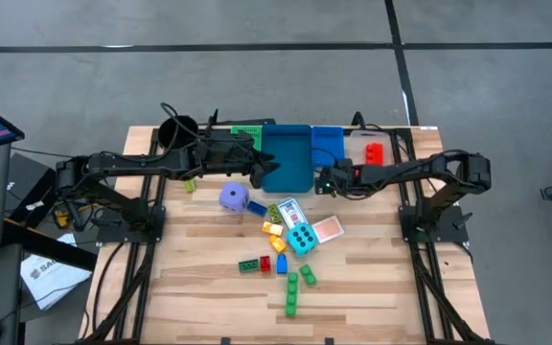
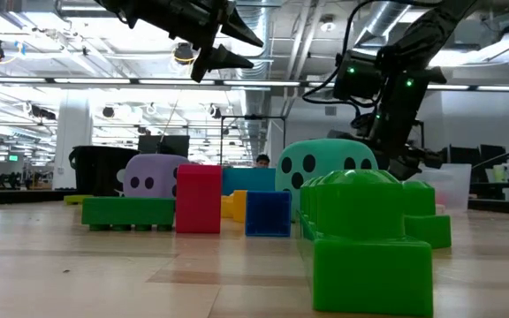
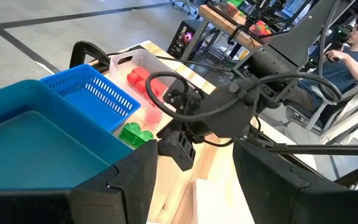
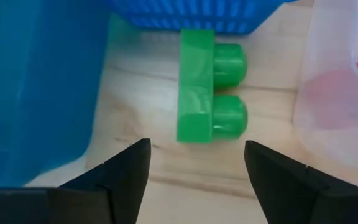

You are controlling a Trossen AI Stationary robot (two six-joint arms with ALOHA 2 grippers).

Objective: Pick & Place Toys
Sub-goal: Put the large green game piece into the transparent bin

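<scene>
Right gripper [image 4: 194, 171] wide, empty, over green brick [image 4: 209, 93] lying on table just beside blue basket [image 4: 216, 15], upper centre of high view. Left gripper [image 3: 191, 180] wide, empty, above teal bin [image 3: 36, 143].

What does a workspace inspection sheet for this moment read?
Surface: wooden slat table.
Job's things: purple die, cyan dotted die, cards and bricks mid-table; green brick lies on its side ahead of the right gripper.
Clutter: teal bin, blue basket, clear bin holding red pieces.
Grippers: left gripper open, empty; right gripper open, empty.
Cables: black loops along both arms.
Surroundings: seated person beyond table.
</scene>
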